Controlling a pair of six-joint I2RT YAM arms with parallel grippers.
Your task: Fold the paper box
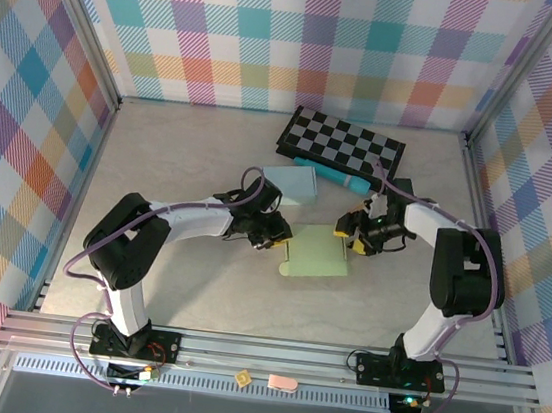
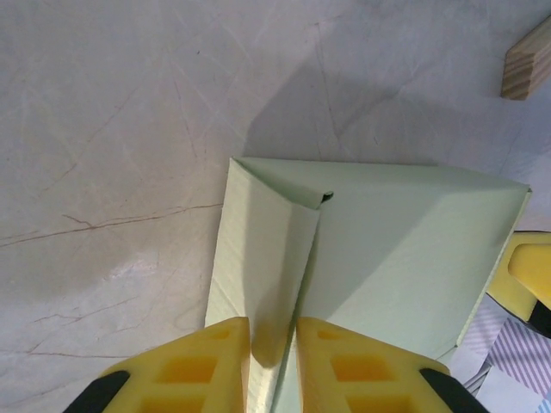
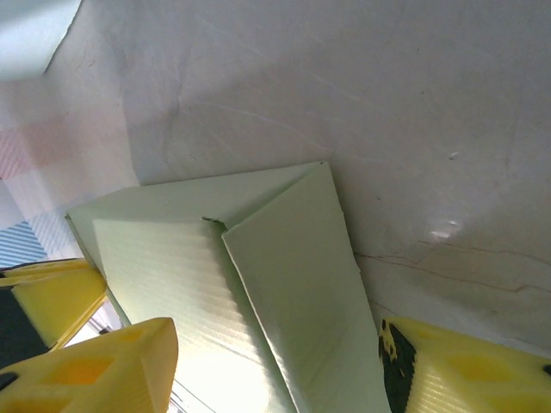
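Note:
The pale green paper box lies flat in the middle of the table, one flap raised at each side. My left gripper is at its left edge. In the left wrist view the yellow fingers are closing on the upright side flap of the paper box. My right gripper is at the box's right edge. In the right wrist view it stands open, its fingers wide on either side of the folded flap, touching nothing.
A light blue box sits just behind the green one. A teal pen and a folded checkerboard lie farther back. A wooden block lies on the table. Plaid walls enclose the table.

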